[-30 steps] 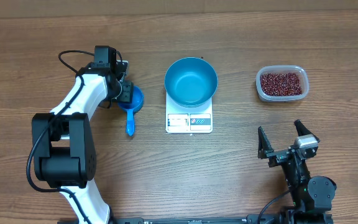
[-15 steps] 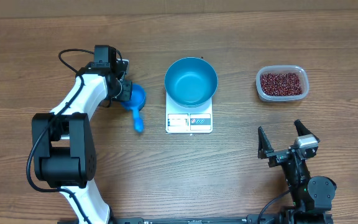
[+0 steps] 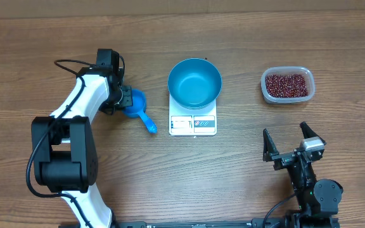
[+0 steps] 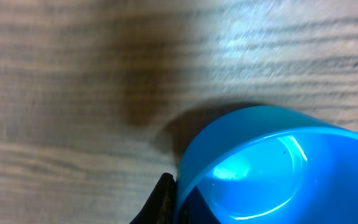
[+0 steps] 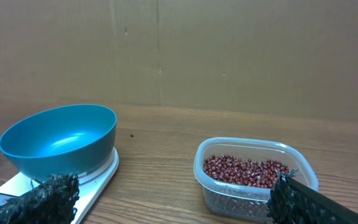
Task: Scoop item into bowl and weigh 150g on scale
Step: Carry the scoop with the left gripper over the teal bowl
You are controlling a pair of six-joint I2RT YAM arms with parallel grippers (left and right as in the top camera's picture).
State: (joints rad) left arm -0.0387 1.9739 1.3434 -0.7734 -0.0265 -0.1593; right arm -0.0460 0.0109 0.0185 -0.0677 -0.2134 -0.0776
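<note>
Two arms are working the table, and the left gripper [image 3: 127, 98] is clenching the blue scoop [image 3: 138, 104]. Its jaws are closed on the cup's rim, with the handle pointing away from the arm toward the scale [image 3: 193, 123]. In the left wrist view, one black finger [image 4: 161, 202] is pressing against the cup's outer wall. Whether the scoop is touching the wood or hanging just above it, I cannot tell.

Just past the handle tip, the white digital scale is carrying the bright blue bowl [image 3: 194, 82] on its platform. The right gripper [image 3: 293, 144] is standing released, with its jaws spread wide and gripping nothing. Ahead of it and slightly to its right, the dark red beans [image 3: 288, 84] are lying heaped in the clear plastic tub [image 3: 265, 88] — well apart from the scoop, on the far side of the scale. Ahead to its left, the bowl is sitting on the scale.
</note>
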